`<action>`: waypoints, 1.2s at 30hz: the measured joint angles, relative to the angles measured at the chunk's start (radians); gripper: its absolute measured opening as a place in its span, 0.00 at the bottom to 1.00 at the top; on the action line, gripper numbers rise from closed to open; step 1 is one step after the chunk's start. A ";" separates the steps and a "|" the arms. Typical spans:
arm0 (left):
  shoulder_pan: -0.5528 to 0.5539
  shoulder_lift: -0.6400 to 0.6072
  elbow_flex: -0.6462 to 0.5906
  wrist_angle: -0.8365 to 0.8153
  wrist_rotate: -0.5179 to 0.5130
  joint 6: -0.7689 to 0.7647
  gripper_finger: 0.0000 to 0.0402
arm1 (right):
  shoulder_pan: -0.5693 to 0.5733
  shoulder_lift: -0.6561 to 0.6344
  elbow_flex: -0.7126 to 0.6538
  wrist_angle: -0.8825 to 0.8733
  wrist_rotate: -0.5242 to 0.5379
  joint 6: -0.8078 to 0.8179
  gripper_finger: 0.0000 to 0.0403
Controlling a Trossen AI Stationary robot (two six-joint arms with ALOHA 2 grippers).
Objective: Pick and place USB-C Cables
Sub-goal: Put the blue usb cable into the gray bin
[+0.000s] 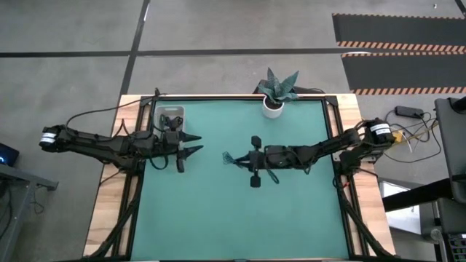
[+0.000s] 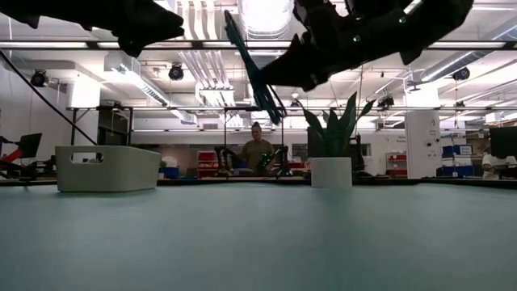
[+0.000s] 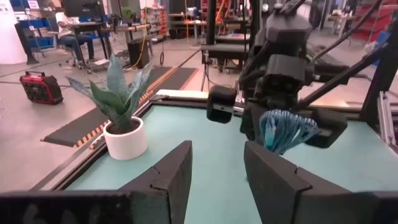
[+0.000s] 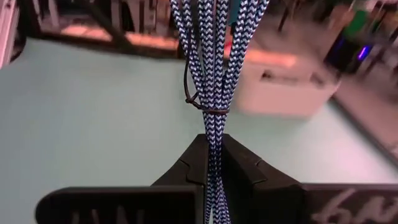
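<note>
My right gripper pinches the teal-blue USB-C cable bundle above mid-table; my left gripper waits, fingers apart. Next, probably, hand it to the left gripper.

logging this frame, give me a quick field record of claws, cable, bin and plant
right claw: shut on the teal-blue cable, held above mid-table
cable: bundle tied with a thin wire, hanging above the mat in the low view
left claw: open, empty, beside the bin
bin: white, at the far left of the mat; contents unclear
plant: in white pot, far edge, upright
</note>
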 joint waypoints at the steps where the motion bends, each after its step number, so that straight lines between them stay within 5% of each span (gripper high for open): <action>1: 0.000 0.000 -0.003 0.017 0.001 0.000 0.33 | -0.008 0.005 -0.007 0.045 0.000 -0.025 0.04; 11: 0.000 0.085 -0.010 0.211 0.144 0.004 0.33 | -0.065 0.094 -0.008 0.359 -0.009 -0.089 0.04; 18: 0.000 0.185 -0.010 0.340 0.156 0.010 0.34 | -0.067 0.125 -0.008 0.411 -0.010 -0.086 0.04; 29: 0.001 0.288 -0.010 0.437 0.156 0.034 0.59 | -0.067 0.130 -0.008 0.410 -0.010 -0.088 0.04; 36: 0.001 0.401 -0.010 0.576 0.155 0.064 0.64 | -0.067 0.130 -0.008 0.421 -0.029 -0.087 0.04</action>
